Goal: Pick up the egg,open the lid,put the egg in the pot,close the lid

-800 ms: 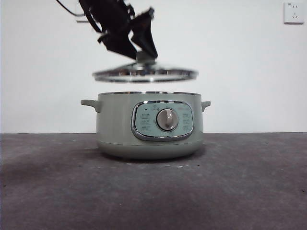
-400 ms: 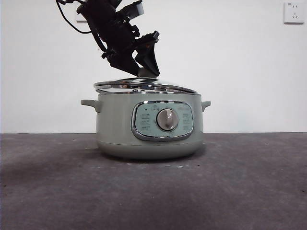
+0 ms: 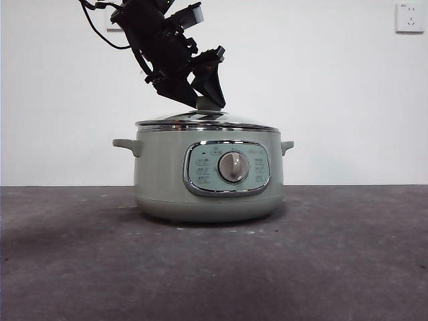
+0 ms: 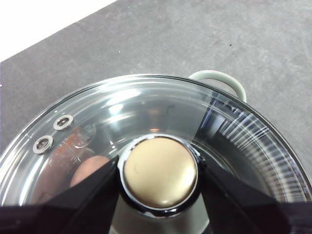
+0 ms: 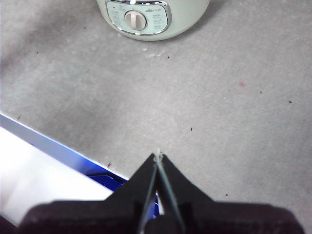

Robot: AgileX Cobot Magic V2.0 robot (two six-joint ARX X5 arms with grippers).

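The sage-green pot (image 3: 160, 174) stands in the middle of the table. The glass lid (image 3: 207, 123) with its chrome rim sits level on the pot's rim. My left gripper (image 3: 208, 101) comes down from the upper left and is shut on the lid's knob (image 4: 160, 172), one jaw on each side. The brown-orange egg (image 4: 90, 168) lies inside the pot and shows through the lid's glass (image 4: 234, 141). My right gripper (image 5: 158, 157) is shut and empty, over bare table well in front of the pot (image 5: 146, 19).
A pot side handle (image 4: 219, 79) sticks out beyond the lid. A white wall with a socket (image 3: 408, 17) is behind the table. A blue-edged white surface (image 5: 53, 165) lies beside the right gripper.
My left gripper has lowered the lid from above the pot onto its rim. Half a second ago it sat tilted; now it is level.
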